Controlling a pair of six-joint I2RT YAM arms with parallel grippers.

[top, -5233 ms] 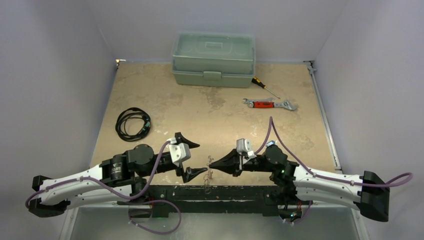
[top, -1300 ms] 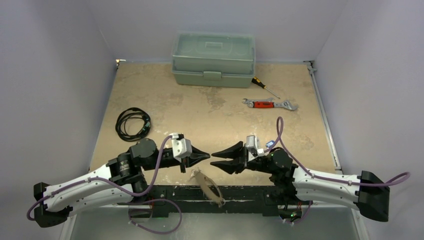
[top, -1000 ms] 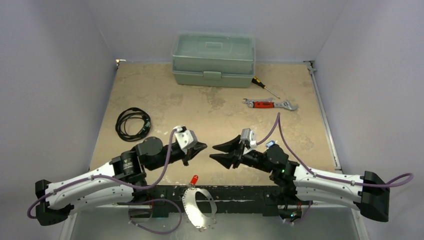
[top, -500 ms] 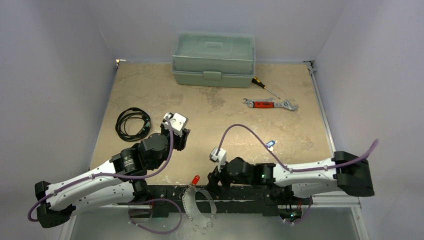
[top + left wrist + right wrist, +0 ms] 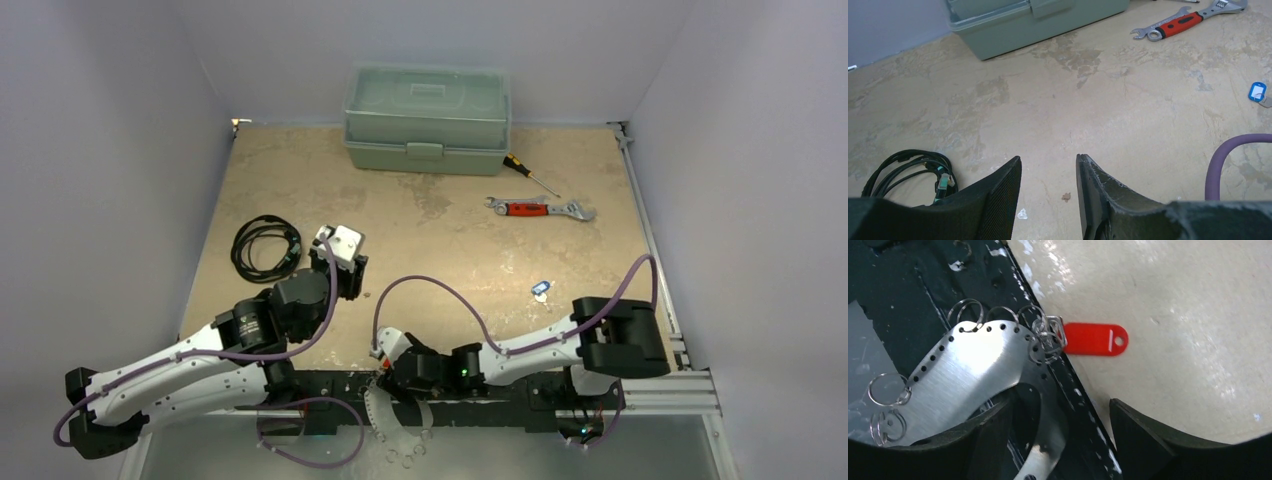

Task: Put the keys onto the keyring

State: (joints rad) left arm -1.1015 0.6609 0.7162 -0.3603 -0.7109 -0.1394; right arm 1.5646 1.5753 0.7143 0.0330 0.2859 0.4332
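Note:
The keyring [image 5: 973,365], a flat silver oval band with punched holes and several small split rings, lies across the black rail at the table's near edge [image 5: 395,418]. A key's red tag [image 5: 1095,339] rests on the table beside it, touching its cluster of rings. My right gripper [image 5: 1062,401] hovers open just above the keyring band, holding nothing; in the top view it sits low at the near edge [image 5: 385,372]. The blue-tagged key [image 5: 540,290] lies alone on the table to the right [image 5: 1256,91]. My left gripper [image 5: 1048,158] is open and empty over bare table [image 5: 352,278].
A green toolbox [image 5: 427,118] stands at the back. A red-handled wrench [image 5: 540,208] and a screwdriver [image 5: 528,173] lie at the back right. A coiled black cable [image 5: 265,247] sits left of my left gripper. The right arm's purple cable [image 5: 430,290] arcs over the table's middle.
The keyring dropped from between the grippers onto the near rail. The right gripper opened and the left partly closed. The left one swung up and away; the right arm swept left and down over the keyring.

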